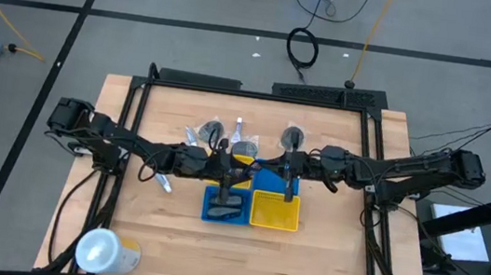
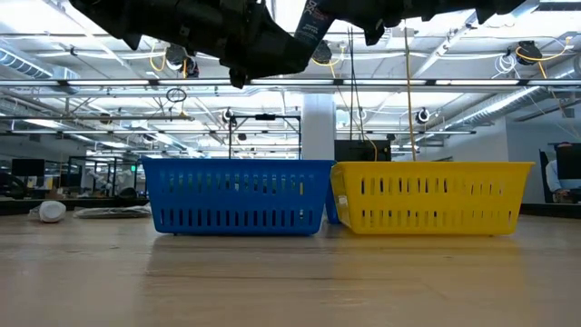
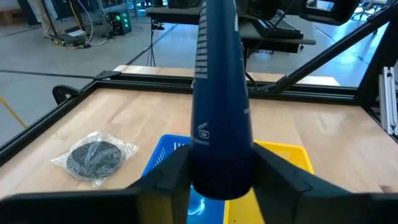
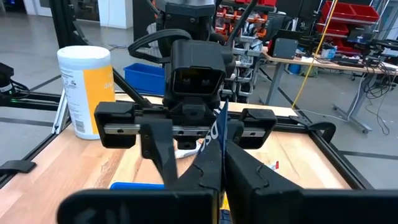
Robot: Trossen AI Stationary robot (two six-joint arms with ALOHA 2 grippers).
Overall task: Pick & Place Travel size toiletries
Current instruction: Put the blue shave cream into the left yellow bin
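Note:
A dark blue tube [image 3: 221, 93], one of the travel size toiletries, hangs in the air between my two grippers, above the blue tray [image 1: 223, 208] and the yellow tray [image 1: 275, 212]. My left gripper [image 3: 221, 177] is closed on its round wide end. My right gripper [image 4: 221, 155] faces it and is shut on the tube's flat end. Dark round pieces in clear wrappers [image 1: 204, 134] [image 1: 293, 136] and a small white tube [image 1: 239, 123] lie flat on the table beyond the trays. Dark items lie in the blue tray. My left gripper has the tube's wide round end [image 3: 221, 168] between its two fingers, one on each side. The fingers come nearly level from the table's left and lie along the tube, which is clear of the table. My right gripper pinches the tube's flat crimped end [image 4: 219, 134] between its shut fingers. It comes level from the table's right, in line with the tube. The flat end stands on edge, and the tube is clear of the trays.
A large yellow cylinder with a white top [image 1: 105, 252] stands near the table's front left corner. Another small tube [image 1: 163, 182] lies left of the blue tray. A second blue tray [image 1: 266, 179] sits behind the two trays. Bare wood lies in front of the trays.

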